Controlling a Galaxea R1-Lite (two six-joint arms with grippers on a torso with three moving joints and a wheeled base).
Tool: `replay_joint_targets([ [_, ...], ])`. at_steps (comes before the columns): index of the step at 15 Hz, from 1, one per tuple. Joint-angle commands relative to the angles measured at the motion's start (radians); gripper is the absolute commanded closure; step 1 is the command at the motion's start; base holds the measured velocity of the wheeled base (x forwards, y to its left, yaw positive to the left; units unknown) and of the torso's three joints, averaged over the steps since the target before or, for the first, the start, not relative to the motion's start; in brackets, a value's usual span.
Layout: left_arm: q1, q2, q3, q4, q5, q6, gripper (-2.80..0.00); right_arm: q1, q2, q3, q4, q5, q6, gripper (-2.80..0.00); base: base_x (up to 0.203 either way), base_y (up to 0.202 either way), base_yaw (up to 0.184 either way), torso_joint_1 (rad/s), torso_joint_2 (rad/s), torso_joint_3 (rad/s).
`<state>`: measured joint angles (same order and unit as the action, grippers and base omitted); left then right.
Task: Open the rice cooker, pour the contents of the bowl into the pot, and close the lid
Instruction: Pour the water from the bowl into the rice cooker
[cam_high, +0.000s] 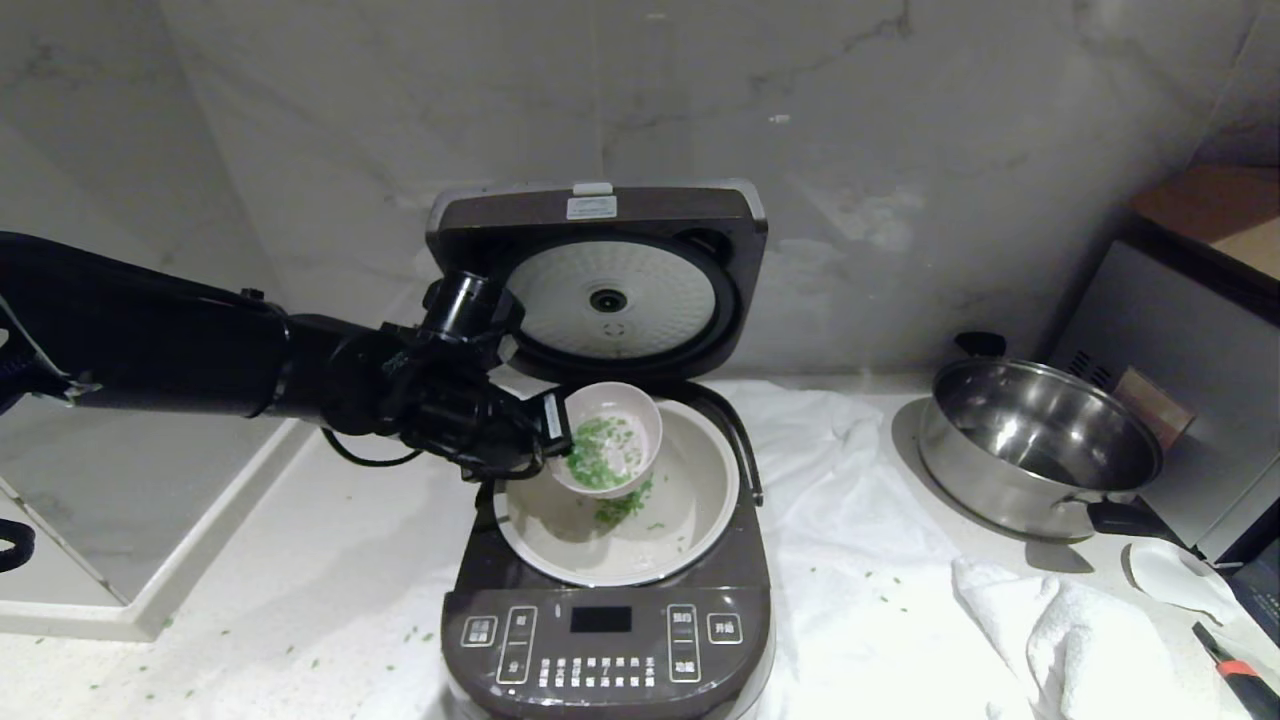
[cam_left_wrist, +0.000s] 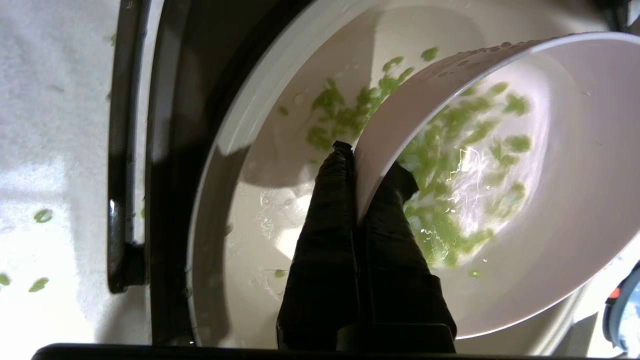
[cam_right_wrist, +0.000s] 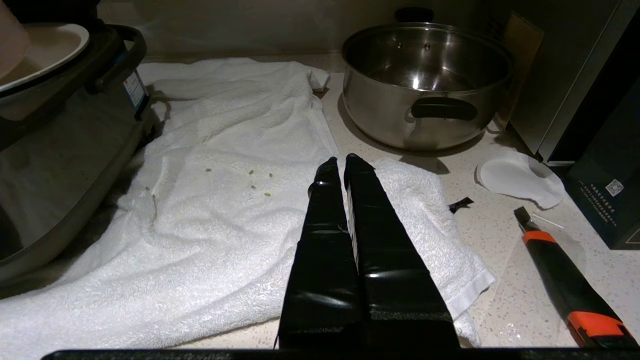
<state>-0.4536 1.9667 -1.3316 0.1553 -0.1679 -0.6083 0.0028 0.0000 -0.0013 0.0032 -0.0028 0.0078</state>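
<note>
Fingers, left gripper (cam_left_wrist: 357, 165): clamped on the rim of the bowl (cam_high: 607, 437), one finger inside, one outside.
Fingers, right gripper (cam_right_wrist: 342, 165): pressed together, holding nothing, above a white towel (cam_right_wrist: 210, 200) on the counter (cam_right_wrist: 505, 295).
Bowl: tilted over the pot (cam_high: 690, 500), green contents (cam_high: 598, 452) clinging inside, some already in the pot.
Rice cooker (cam_high: 606, 640): at the counter's front edge, lid (cam_high: 600, 280) upright.
Steel pan (cam_high: 1040, 440): toward the counter's right edge.
</note>
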Motion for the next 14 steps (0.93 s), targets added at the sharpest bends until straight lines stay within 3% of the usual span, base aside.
replay_joint_targets([
  [1, 0.000, -0.041, 0.100, -0.109, 0.000, -0.002, 0.00, 0.000, 0.000, 0.000, 0.000, 0.000, 0.000, 0.00, 0.000, 0.000, 0.000, 0.000, 0.00, 0.000],
  [6, -0.003, -0.068, 0.334, -0.500, -0.002, 0.050, 0.00, 0.000, 0.000, 0.000, 0.000, 0.000, 0.000, 0.00, 0.000, 0.000, 0.000, 0.000, 0.00, 0.000],
  [11, -0.006, -0.059, 0.388, -0.652, 0.022, 0.058, 0.00, 0.000, 0.000, 0.000, 0.000, 0.001, 0.000, 0.00, 0.000, 0.000, 0.000, 0.000, 0.00, 0.000],
  [14, -0.010, -0.039, 0.464, -0.869, 0.029, 0.059, 0.00, 0.000, 0.000, 0.001, 0.000, 0.000, 0.000, 0.00, 0.000, 0.000, 0.000, 0.000, 0.00, 0.000],
])
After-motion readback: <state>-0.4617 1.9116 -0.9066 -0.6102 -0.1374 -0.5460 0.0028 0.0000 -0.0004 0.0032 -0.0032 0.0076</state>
